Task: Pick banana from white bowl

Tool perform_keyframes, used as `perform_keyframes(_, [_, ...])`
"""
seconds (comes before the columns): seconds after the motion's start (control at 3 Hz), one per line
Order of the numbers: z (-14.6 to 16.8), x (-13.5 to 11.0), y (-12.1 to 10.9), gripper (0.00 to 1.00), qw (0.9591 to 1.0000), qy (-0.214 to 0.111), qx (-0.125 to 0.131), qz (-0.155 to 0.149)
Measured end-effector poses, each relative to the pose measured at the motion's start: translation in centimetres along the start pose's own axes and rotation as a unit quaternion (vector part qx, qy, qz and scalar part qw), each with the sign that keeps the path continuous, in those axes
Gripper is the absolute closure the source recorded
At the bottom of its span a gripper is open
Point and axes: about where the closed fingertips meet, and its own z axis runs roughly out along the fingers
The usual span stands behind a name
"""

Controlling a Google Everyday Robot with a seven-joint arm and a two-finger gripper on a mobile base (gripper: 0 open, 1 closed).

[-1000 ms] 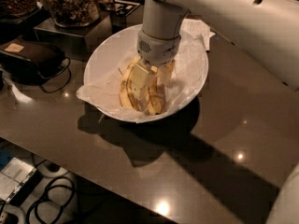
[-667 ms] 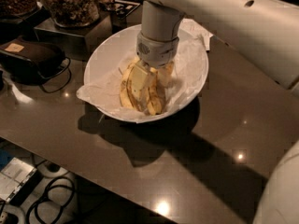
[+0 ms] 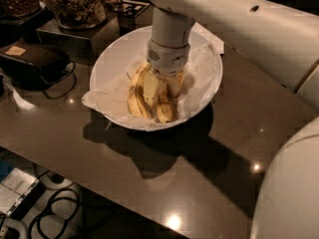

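Note:
The white bowl (image 3: 115,59) sits on the dark table, lined with crinkled white paper (image 3: 102,97). Yellow bananas lie together in its middle. One with a darkened tip (image 3: 165,112) lies toward the front right, and a more curved one (image 3: 134,101) lies on the left. My gripper (image 3: 154,86) reaches straight down from its grey wrist (image 3: 168,54) into the bowl and sits among the bananas, touching them. Its lower part blends with the fruit, and the bananas' upper ends are hidden under it.
A black device with a cable (image 3: 32,63) lies left of the bowl. Glass jars of snacks (image 3: 75,4) stand on a dark stand behind it. My white arm (image 3: 249,29) crosses the right side. Cables lie on the floor (image 3: 55,208) below the table's front edge.
The gripper stays down in the bowl on the bananas. The arm's white links have swung a little, and more of the arm now fills the lower right.

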Motion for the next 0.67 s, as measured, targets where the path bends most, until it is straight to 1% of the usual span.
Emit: perform_keyframes(0.67, [0.24, -0.09, -0.27, 0.99, 1.0000, -0.001, -0.003, 0.001])
